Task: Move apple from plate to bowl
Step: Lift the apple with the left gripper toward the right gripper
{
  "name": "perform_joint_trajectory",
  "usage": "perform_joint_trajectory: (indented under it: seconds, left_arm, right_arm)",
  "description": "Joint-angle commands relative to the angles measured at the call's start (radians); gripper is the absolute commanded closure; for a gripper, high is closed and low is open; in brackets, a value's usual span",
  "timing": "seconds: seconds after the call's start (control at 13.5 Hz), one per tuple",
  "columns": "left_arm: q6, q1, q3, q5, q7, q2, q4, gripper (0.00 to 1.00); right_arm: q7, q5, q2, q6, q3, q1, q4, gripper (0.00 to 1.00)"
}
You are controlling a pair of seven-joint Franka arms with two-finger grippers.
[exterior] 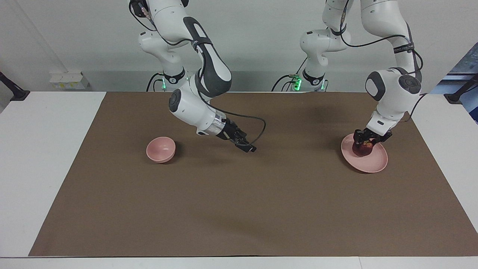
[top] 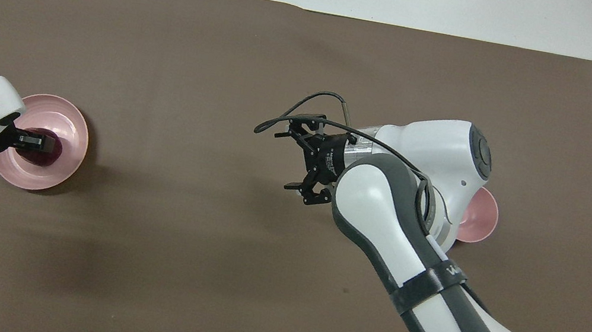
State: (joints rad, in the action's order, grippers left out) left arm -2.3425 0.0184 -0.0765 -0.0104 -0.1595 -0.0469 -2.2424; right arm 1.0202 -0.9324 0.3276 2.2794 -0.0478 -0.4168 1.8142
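Observation:
The dark red apple (exterior: 361, 150) rests on the pale pink plate (exterior: 376, 163) toward the left arm's end of the table. My left gripper (exterior: 368, 143) is down on the plate, its fingers closing around the apple. In the overhead view the apple (top: 50, 152) shows just past the left gripper (top: 32, 140) on the plate (top: 72, 119). The small pink bowl (exterior: 161, 149) stands empty toward the right arm's end; the right arm partly covers the bowl (top: 480, 221) from above. My right gripper (exterior: 246, 146) hangs open and empty over the mat's middle, also seen from above (top: 297, 161).
A brown mat (exterior: 239, 209) covers most of the white table. The right arm's cable loops beside its gripper. A small white box sits behind the table's edge near the robots at the right arm's end.

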Motion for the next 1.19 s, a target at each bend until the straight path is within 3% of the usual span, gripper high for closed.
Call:
perform_joint_trajectory:
  seconds: [0.0,0.15,0.44,0.59,0.89,1.11]
  left_arm:
    - [0.021,-0.008,0.01,0.001,-0.014,0.087,-0.014,1.0]
    - [0.084,-0.067,0.015,0.086,-0.011,0.148,-0.003,1.0]
    - [0.115,-0.164,0.018,0.378,0.008,0.182,0.006,1.0]
    - [0.104,-0.219,0.017,0.58,0.008,0.185,0.006,1.0]
    - [0.104,-0.284,0.018,0.875,0.009,0.202,0.0,1.0]
    - [0.063,-0.348,0.024,0.975,0.006,0.209,-0.005,1.0]
  right_arm:
    - [0.098,-0.066,0.008,0.054,0.0,-0.042,-0.024,0.0]
    - [0.13,-0.147,0.013,0.145,0.0,-0.088,-0.024,0.0]
    - [0.12,-0.276,0.011,0.166,-0.001,-0.129,-0.026,0.0]
    - [0.12,-0.281,0.011,0.175,-0.004,-0.129,-0.026,0.0]
    - [0.121,-0.281,0.01,0.161,-0.006,-0.145,-0.024,0.0]
    - [0.123,-0.276,0.01,0.163,-0.004,-0.154,-0.024,0.0]
